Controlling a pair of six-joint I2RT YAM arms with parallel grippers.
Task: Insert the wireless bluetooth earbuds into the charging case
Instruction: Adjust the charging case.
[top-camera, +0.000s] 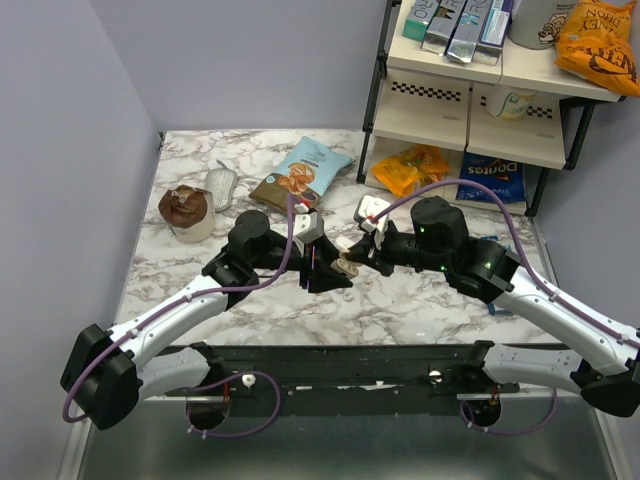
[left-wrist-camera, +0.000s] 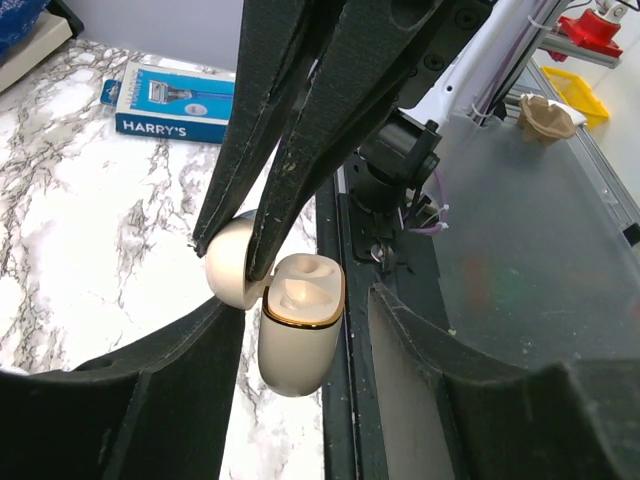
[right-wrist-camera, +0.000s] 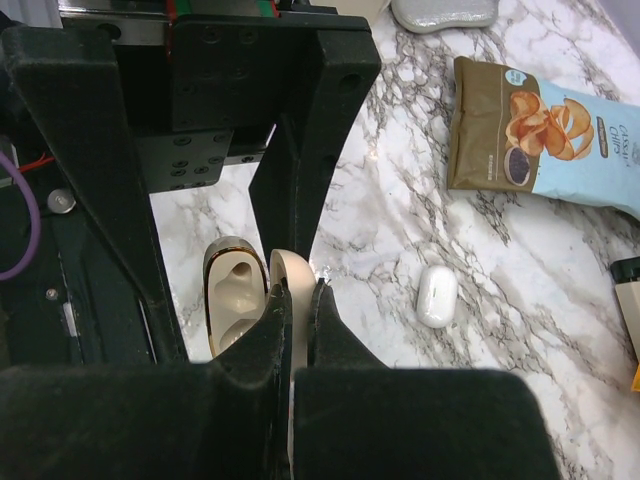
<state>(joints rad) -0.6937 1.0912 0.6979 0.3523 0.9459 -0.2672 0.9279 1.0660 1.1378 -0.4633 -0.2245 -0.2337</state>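
Note:
The charging case (left-wrist-camera: 300, 350) hangs open above the table, white outside, with a gold rim and a tan inner face. Both its sockets (right-wrist-camera: 232, 295) look empty. My right gripper (right-wrist-camera: 300, 290) is shut on the case's lid (right-wrist-camera: 292, 275), coming in from the right in the top view (top-camera: 358, 262). My left gripper (left-wrist-camera: 303, 298) stands open astride the case body, with a gap on its right side. It meets the case from the left (top-camera: 325, 265). The earbuds show in no view.
A plain white oval object (right-wrist-camera: 437, 297) lies on the marble just behind the case. A chips bag (top-camera: 300, 172), a grey object (top-camera: 220, 185) and a brown-topped cup (top-camera: 187, 212) sit at the back left. A Harry's box (left-wrist-camera: 175, 100) lies near the right arm. The shelf unit (top-camera: 470, 100) stands back right.

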